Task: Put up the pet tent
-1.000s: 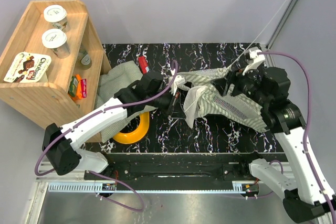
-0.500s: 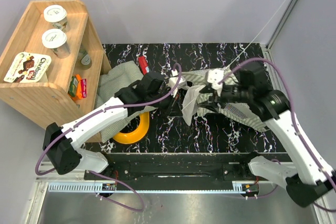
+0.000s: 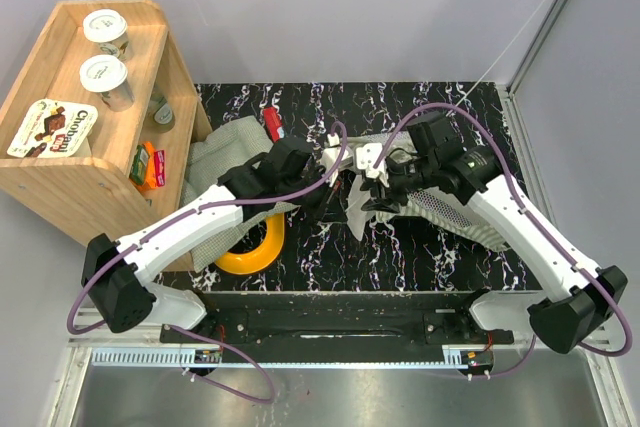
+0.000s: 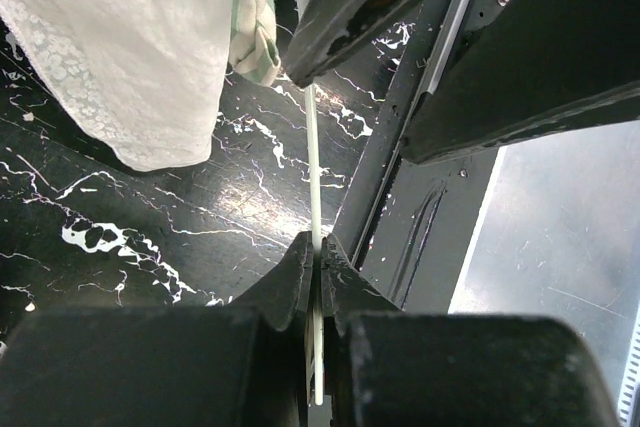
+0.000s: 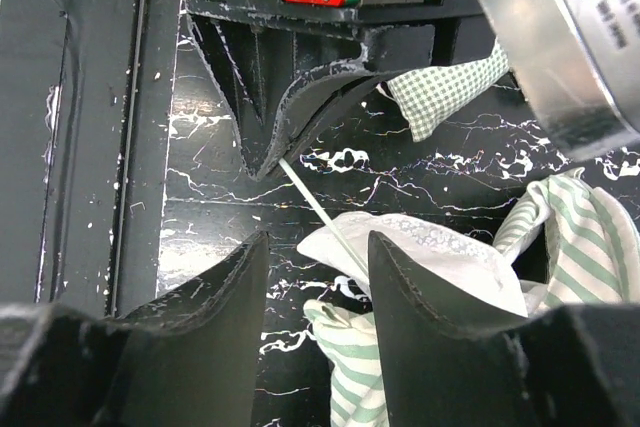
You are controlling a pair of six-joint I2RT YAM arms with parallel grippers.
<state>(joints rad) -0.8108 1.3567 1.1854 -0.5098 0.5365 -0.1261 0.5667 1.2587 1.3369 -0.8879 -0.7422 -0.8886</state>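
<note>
The pet tent (image 3: 445, 202) lies crumpled on the black marbled table, green-and-white striped, with a white lace curtain (image 3: 363, 197) at its left. My left gripper (image 3: 322, 187) is shut on a thin white pole (image 4: 314, 177) near the pole's end. My right gripper (image 3: 372, 179) faces it closely, and its fingers (image 5: 215, 322) stand apart with the same pole (image 5: 320, 212) just beyond one of them, without touching it. Lace (image 5: 420, 247) and striped fabric (image 5: 350, 367) lie just under the right jaws.
A small-checked green cushion (image 3: 225, 147) lies under the left arm, over a yellow ring (image 3: 255, 247). A wooden shelf (image 3: 70, 177) with yogurt cups stands at the far left. A red item (image 3: 272, 125) lies at the back. The black rail (image 3: 340, 322) runs along the near edge.
My right arm has swung left from the table's right side to just beside the left gripper, and its jaws have narrowed. The left arm has held still with the pole.
</note>
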